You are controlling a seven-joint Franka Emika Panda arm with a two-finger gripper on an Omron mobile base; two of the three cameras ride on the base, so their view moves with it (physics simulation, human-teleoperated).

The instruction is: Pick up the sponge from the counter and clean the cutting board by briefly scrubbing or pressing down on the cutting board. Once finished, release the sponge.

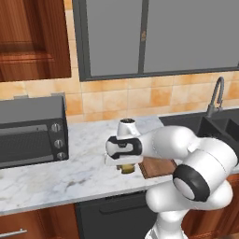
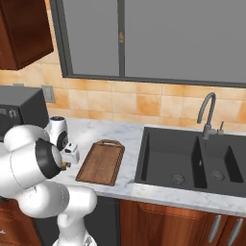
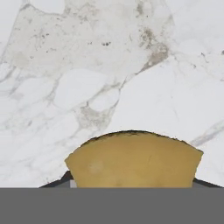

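The sponge [image 3: 133,159] sits between the tips of the pincer [image 1: 125,169], which is closed on it; in the hand view the yellow block fills the space just above the dark tips, with the white marble tabletop [image 3: 109,65] beneath it. From the left base view the pincer hangs low over the tabletop, just to the left of the cutting board [image 1: 158,167], and a bit of yellow shows under the hand. Whether the sponge is lifted clear of the marble or still rests on it, I cannot tell. So the first step, taking the sponge, looks done or nearly done. What is left, in my judgement: carry it sideways over the cutting board [image 2: 102,162], press or scrub shortly there, then let it go.
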